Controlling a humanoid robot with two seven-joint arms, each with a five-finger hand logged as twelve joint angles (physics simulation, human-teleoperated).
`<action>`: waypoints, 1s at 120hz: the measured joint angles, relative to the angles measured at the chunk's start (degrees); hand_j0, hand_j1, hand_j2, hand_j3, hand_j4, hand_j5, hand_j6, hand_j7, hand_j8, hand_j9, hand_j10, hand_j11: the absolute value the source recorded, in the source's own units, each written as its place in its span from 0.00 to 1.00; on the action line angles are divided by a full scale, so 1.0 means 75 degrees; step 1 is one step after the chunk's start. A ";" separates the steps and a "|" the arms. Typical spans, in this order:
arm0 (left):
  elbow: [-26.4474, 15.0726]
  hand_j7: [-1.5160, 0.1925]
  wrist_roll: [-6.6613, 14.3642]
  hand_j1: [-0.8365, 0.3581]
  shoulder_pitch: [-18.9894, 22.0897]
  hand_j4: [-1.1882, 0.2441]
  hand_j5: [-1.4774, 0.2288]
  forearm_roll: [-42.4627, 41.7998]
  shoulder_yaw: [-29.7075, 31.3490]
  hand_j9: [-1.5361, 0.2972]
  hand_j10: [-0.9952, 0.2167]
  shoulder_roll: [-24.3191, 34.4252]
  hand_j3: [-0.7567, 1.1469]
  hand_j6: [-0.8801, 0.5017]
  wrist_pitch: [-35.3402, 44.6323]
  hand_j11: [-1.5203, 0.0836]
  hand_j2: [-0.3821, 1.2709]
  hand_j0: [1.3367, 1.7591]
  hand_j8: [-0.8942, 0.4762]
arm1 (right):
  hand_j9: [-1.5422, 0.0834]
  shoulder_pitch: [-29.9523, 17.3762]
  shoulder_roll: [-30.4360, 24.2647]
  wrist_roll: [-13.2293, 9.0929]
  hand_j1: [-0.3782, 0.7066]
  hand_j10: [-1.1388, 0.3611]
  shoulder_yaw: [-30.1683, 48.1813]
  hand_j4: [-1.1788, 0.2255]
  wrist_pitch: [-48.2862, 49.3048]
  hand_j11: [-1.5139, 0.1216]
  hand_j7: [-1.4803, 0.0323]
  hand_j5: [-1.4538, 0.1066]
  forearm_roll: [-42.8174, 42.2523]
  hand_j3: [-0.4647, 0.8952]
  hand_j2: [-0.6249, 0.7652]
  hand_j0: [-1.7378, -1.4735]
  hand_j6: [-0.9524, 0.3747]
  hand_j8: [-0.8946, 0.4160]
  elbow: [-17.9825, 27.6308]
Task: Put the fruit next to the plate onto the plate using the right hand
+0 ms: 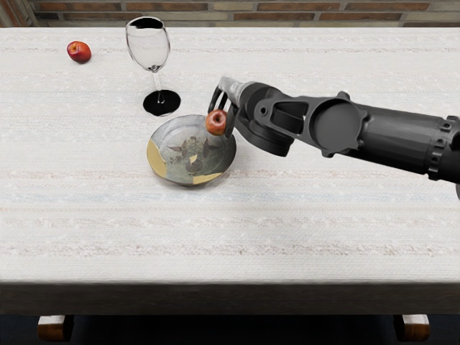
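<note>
If you start at the left side of the table (86, 215), you see one small red apple (79, 52) sitting alone near the back edge, well apart from everything else. Next comes one wine glass (149, 44) — clear, standing upright on a dark round foot. Just in front of the glass and a little to the right lies one plate (172, 162), grey with a yellow patch on its left rim and brown marks in the middle. Over the plate's back right rim is a second red fruit (216, 122), so that makes two fruits. This one is in the right hand (230, 108); the dark fingers are curled round it and clamped on it from both sides. I cannot tell whether it touches the plate or hangs just above it. One thick black arm (374, 133) runs from the hand off to the right edge — big round joints and all.
</note>
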 joint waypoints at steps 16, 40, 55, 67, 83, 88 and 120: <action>0.0000 0.89 0.0000 0.99 0.0000 0.83 0.87 0.0001 -0.0017 0.84 0.82 0.0000 0.40 0.64 0.0000 0.95 0.23 0.76 0.65 | 0.42 -0.0018 0.0000 0.0000 0.63 0.32 0.0067 0.36 0.0154 0.40 0.41 0.38 0.0001 0.34 0.67 0.30 0.32 0.19 0.0000; 0.0000 0.89 0.0000 0.99 0.0001 0.83 0.87 0.0000 -0.0026 0.84 0.82 0.0000 0.40 0.64 0.0000 0.95 0.23 0.76 0.65 | 0.42 -0.0089 0.0000 0.0000 0.63 0.32 0.0236 0.36 0.0397 0.40 0.41 0.38 -0.0030 0.34 0.67 0.30 0.32 0.19 -0.0005; 0.0000 0.89 0.0000 0.99 0.0011 0.83 0.87 0.0000 -0.0028 0.84 0.82 0.0000 0.40 0.64 -0.0001 0.95 0.23 0.76 0.65 | 0.42 -0.0136 0.0000 0.0000 0.63 0.32 0.0417 0.36 0.0514 0.40 0.41 0.38 -0.0044 0.34 0.67 0.30 0.32 0.19 -0.0009; 0.0000 0.89 0.0000 0.99 0.0012 0.83 0.87 0.0000 -0.0028 0.84 0.82 0.0000 0.40 0.64 -0.0002 0.95 0.23 0.76 0.65 | 0.42 -0.0157 0.0000 0.0001 0.63 0.32 0.0502 0.36 0.0562 0.40 0.41 0.38 -0.0049 0.34 0.67 0.30 0.32 0.19 -0.0010; 0.0000 0.89 0.0000 0.99 0.0023 0.83 0.87 0.0000 -0.0036 0.84 0.82 0.0000 0.40 0.64 0.0000 0.95 0.23 0.76 0.65 | 0.42 -0.0170 0.0000 0.0000 0.63 0.32 0.0599 0.36 0.0587 0.40 0.41 0.38 -0.0049 0.34 0.66 0.30 0.32 0.19 0.0027; 0.0000 0.89 0.0000 0.99 0.0023 0.83 0.87 0.0000 -0.0037 0.84 0.82 0.0000 0.40 0.64 -0.0001 0.95 0.23 0.76 0.65 | 0.42 -0.0189 0.0000 0.0000 0.63 0.32 0.0615 0.36 0.0597 0.40 0.41 0.38 -0.0040 0.34 0.67 0.30 0.32 0.19 0.0041; 0.0000 0.89 0.0000 0.99 0.0023 0.83 0.87 0.0001 -0.0039 0.84 0.82 0.0000 0.40 0.64 0.0000 0.95 0.23 0.76 0.65 | 0.63 -0.0291 0.0000 -0.0002 0.40 0.50 0.0631 0.56 0.0584 0.61 0.64 0.60 -0.0017 0.34 0.57 0.30 0.48 0.39 0.0067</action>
